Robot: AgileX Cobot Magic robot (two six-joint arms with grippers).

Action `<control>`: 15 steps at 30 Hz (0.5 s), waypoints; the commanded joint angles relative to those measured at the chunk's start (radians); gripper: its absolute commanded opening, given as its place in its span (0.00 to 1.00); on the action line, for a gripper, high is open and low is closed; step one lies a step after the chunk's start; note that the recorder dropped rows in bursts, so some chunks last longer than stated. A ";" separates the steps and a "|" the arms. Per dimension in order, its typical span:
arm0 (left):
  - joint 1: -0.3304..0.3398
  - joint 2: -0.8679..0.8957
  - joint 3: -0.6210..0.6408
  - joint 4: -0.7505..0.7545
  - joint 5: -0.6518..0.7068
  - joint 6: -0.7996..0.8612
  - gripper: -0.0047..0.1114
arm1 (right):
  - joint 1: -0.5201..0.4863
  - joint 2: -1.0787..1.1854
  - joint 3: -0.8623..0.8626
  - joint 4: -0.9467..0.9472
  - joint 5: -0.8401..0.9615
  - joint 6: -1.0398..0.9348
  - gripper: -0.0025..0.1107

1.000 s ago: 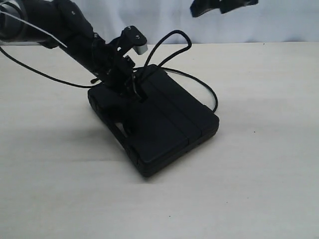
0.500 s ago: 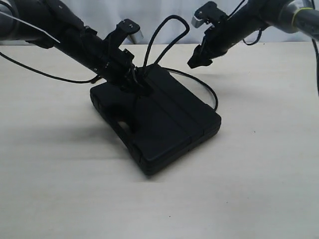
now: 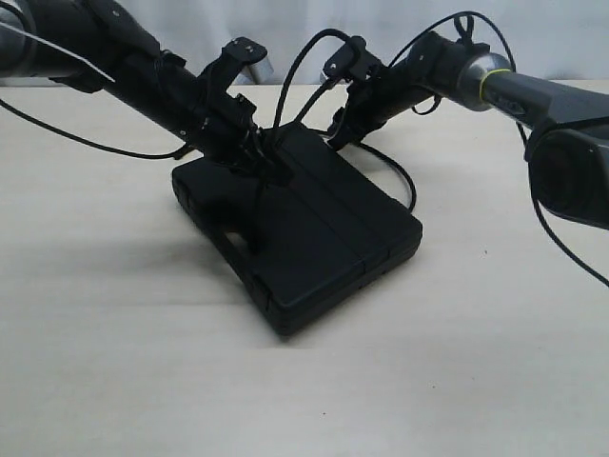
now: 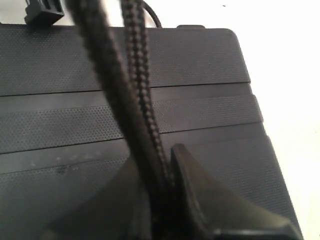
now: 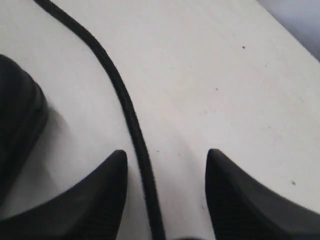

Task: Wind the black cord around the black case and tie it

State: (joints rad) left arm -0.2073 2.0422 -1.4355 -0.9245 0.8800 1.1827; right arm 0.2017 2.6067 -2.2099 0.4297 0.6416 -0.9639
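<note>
Black braided cord (image 4: 137, 75) is clamped in the left gripper (image 4: 160, 170) over the flat black plastic case (image 4: 200, 65), while the half-open right gripper (image 5: 166, 152) straddles it.

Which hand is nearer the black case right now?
Left. The left hand sits right over the lid of the black case, pinching the black cord there. The right hand is just off the case's edge, over the table, open astride the cord.

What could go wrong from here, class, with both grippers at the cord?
1. The right gripper is open astride the black cord, which lies nearer one finger; closing might miss it.
2. The left gripper pinches two strands over the black case; a pull could drag the case.
</note>
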 commanded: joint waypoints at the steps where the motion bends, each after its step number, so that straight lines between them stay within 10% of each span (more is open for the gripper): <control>1: 0.003 -0.007 -0.003 -0.032 0.003 -0.010 0.04 | -0.003 0.019 0.000 -0.080 0.060 0.034 0.42; 6: 0.003 -0.007 -0.003 -0.032 0.011 -0.012 0.04 | -0.007 0.017 0.000 -0.080 0.124 0.073 0.08; 15: 0.003 -0.007 -0.003 -0.032 0.026 -0.012 0.04 | -0.150 -0.117 0.003 0.092 0.425 0.053 0.06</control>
State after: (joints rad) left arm -0.2073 2.0422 -1.4355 -0.9245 0.8982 1.1788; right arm 0.1224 2.5653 -2.2078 0.4441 0.9432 -0.8789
